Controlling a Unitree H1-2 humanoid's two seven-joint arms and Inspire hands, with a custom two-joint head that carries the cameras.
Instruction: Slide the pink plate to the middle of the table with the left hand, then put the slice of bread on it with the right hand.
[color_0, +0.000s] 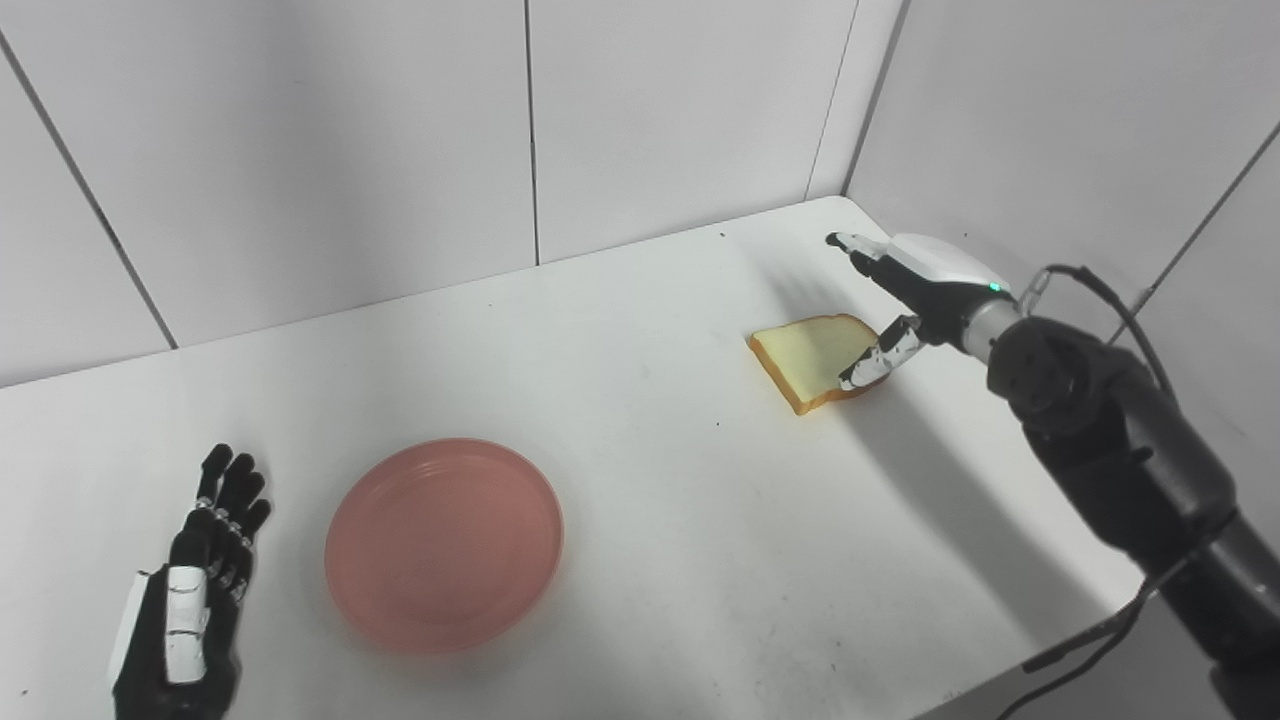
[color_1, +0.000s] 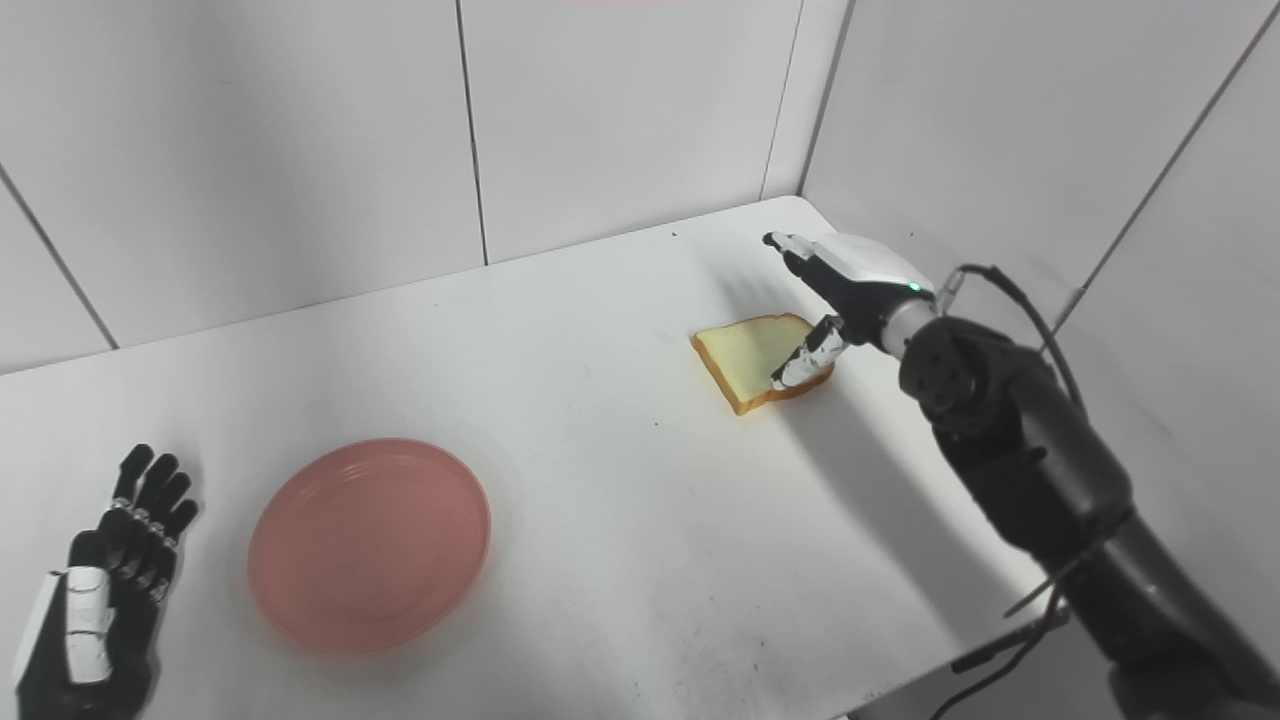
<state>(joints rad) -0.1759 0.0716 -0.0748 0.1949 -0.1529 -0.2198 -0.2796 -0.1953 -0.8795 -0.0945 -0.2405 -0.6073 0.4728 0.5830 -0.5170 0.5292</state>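
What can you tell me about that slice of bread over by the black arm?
The slice of bread lies flat on the white table, toward the far right corner. It has a pale yellow face, a browner crust around the edge and a rounded top end pointing right. The right robot hand is open above its right end, thumb tip over the crust; whether it touches cannot be told. It is well apart from the pink plate.

The right hand (color_0: 900, 290) hangs spread over the bread slice (color_0: 812, 358); the left hand (color_0: 195, 580) lies open beside the pink plate (color_0: 444, 543).

A white table (color_0: 650, 300) stands in a corner of pale, seamed wall panels (color_0: 350, 130).
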